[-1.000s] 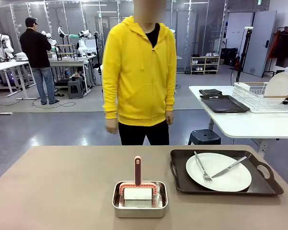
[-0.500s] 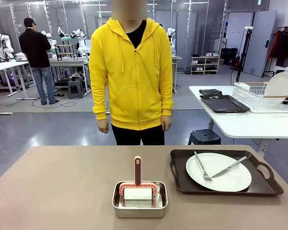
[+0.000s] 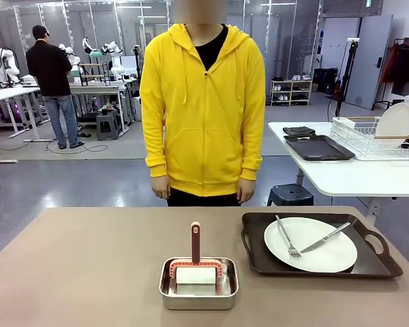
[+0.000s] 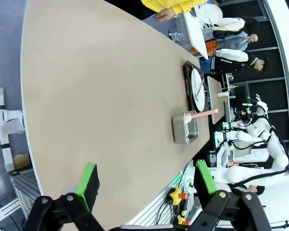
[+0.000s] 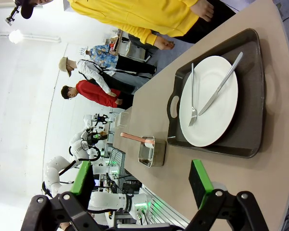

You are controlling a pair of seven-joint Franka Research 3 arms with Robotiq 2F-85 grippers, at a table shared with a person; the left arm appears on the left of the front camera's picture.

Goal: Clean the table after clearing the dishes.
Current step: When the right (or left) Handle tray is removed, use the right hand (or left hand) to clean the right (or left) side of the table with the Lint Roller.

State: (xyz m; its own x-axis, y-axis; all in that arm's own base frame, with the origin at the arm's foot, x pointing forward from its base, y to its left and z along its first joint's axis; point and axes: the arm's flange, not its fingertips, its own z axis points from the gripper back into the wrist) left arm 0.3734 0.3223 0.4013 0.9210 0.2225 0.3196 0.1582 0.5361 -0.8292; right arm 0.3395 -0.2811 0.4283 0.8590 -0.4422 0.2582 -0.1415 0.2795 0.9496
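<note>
A taupe surface is seen from the robot's side. On its right half sits a dark tray with handles, carrying a round white plate. A fork and a knife lie loose across the plate. Near the front edge, just left of the tray, a small steel pan holds a cleaning tool with its pink handle standing upright. A person in a yellow hoodie stands at the far edge with arms hanging and hands empty, well apart from the tray.

The left claw hangs open and empty near the surface's left edge, far from the pan. The right claw is likewise open and empty, raised at the right side and facing the tray.

The tray is not yet cleared, so wiping now would probably push the tool into it. If the tray is lifted by one handle alone, it may tilt, and the fork and knife could slide off the smooth plate. The pan looks light, so pulling the tool's handle at an angle could drag or tip it. If the person and a claw both reach for the tray, they could collide.
</note>
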